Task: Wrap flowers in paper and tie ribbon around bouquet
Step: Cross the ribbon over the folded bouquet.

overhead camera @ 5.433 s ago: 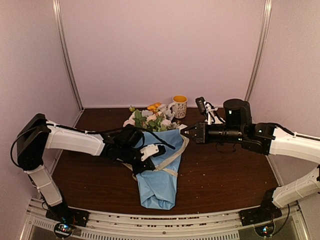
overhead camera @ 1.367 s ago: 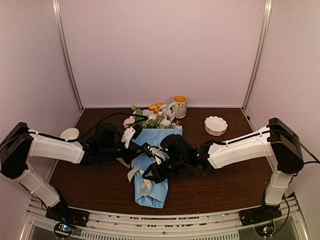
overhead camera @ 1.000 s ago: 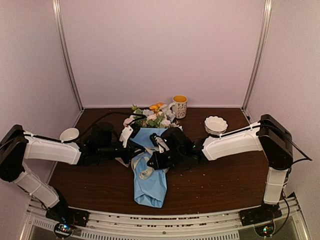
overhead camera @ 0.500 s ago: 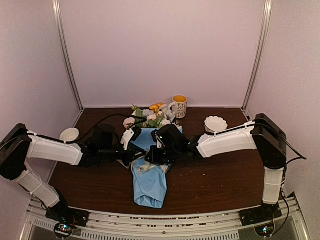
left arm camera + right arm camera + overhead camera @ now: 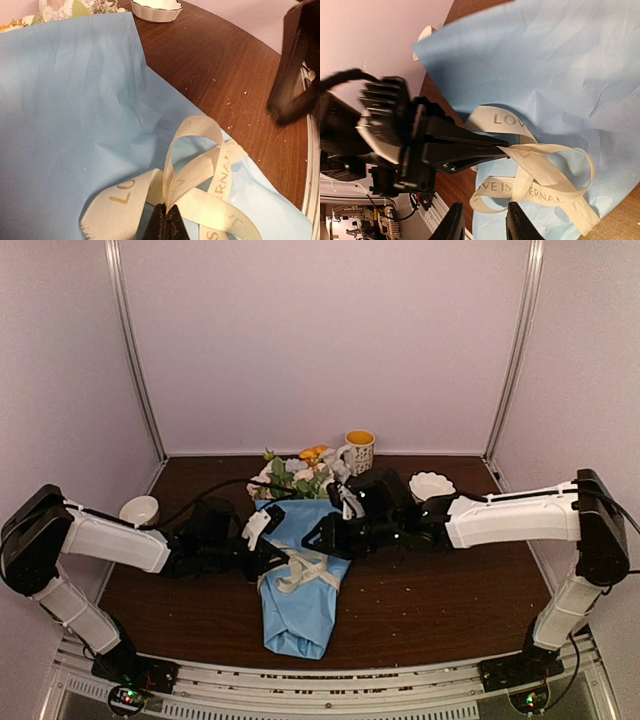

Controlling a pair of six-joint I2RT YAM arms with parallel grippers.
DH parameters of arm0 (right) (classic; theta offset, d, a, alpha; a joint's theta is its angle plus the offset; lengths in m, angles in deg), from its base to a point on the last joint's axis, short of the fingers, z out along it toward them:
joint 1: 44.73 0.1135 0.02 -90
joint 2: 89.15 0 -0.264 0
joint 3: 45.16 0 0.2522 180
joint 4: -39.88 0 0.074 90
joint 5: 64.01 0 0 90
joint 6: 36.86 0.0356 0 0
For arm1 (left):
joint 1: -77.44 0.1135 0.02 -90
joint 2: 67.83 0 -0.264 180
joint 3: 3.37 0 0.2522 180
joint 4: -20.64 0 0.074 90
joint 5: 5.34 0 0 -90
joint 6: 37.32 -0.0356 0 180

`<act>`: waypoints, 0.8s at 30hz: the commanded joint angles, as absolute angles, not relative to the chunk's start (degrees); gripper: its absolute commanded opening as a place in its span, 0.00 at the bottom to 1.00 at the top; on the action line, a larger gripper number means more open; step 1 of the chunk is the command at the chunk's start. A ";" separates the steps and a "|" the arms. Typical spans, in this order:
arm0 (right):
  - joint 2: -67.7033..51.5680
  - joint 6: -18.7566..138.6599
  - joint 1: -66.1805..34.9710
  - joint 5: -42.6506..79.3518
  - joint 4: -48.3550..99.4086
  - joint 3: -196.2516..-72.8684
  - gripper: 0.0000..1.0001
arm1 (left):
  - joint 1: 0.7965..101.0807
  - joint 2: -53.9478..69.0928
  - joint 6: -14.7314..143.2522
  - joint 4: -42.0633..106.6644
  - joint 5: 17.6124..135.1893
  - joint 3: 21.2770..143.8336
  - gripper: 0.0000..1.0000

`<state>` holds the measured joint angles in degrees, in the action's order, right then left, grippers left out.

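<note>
Since half a second earlier, my right arm had drawn back to the right and its claw had let go, leaving the ribbon in a loose crossing on the paper.

On the left, my left claw was pinched shut on the ribbon right at its tips, where two strands crossed. One loop stood up just beyond the tips. The paper spread beneath and ahead of that claw, wrapped round the bouquet. The flowers showed at the far end, beyond it.

To the right, my right claw hung with its fingers parted and nothing between them, the ribbon's crossing just ahead of its tips.

I judged the tying step about half done: the wrap looked finished and the knot slack. The next move called for the right claw to retake a free end and pull against the left.
</note>
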<state>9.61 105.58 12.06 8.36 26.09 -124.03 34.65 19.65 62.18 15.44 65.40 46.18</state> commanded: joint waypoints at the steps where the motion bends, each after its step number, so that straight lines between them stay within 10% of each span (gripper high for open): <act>1: 5.61 101.48 8.79 7.33 22.01 -124.69 0.31 | 34.99 19.29 61.21 16.06 65.54 46.96 0.00; 24: 30.13 91.30 7.23 0.01 14.52 -146.15 0.48 | 34.94 19.66 61.48 16.08 65.63 46.85 0.00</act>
